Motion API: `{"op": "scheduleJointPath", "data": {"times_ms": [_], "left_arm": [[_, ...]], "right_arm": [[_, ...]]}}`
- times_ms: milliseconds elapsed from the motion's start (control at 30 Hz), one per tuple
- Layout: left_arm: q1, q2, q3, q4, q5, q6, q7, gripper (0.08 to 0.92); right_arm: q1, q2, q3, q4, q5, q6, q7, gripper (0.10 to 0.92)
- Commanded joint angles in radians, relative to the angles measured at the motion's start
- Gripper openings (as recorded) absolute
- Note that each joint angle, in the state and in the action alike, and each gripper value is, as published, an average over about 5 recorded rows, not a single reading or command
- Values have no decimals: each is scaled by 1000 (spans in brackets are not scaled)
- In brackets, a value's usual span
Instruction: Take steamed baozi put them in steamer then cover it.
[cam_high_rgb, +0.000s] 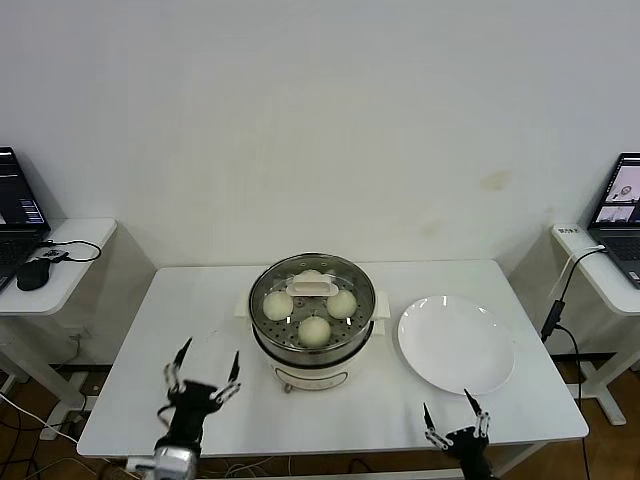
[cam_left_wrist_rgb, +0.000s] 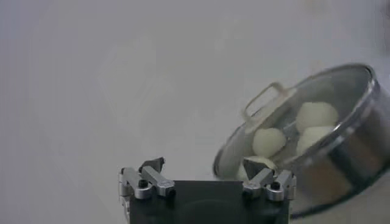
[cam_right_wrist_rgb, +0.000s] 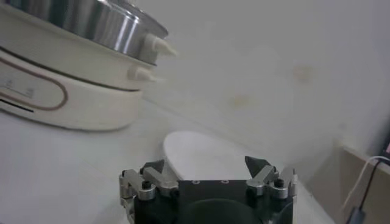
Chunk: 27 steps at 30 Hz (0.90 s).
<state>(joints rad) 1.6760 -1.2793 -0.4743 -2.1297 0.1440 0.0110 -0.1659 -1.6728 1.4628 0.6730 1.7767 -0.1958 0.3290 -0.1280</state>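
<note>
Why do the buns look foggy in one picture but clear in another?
Head view: sharp, the baozi show plainly under the glass lid. Left wrist view: soft and hazy, the lid is shiny and the steamer blurs. Right wrist view: the plate is out of focus.

No readable text, label, brand or number appears anywhere. The steamer (cam_right_wrist_rgb: 73, 79) base carries only small dark marks near its brown oval outline, too small to read. Laptop screens beside the table are illegible.

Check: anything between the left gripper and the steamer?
Nothing: in the head view, only bare table separates the open left gripper from the steamer.
</note>
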Motion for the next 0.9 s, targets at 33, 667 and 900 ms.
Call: {"op": "scheduleJointPath", "data": {"times_ms": [33, 667, 900], "left_arm": [[201, -104, -94, 60, -351, -198, -110, 823], [186, -111, -38, 80, -396, -178, -73, 823], [186, -111, -37, 87, -387, -169, -67, 823]], "right_arm": [[-78, -84, -55, 113, 248, -140, -38, 823], [-98, -77, -74, 175, 251, -193, -34, 823], [-97, -72, -82, 173, 235, -190, -26, 823]]}}
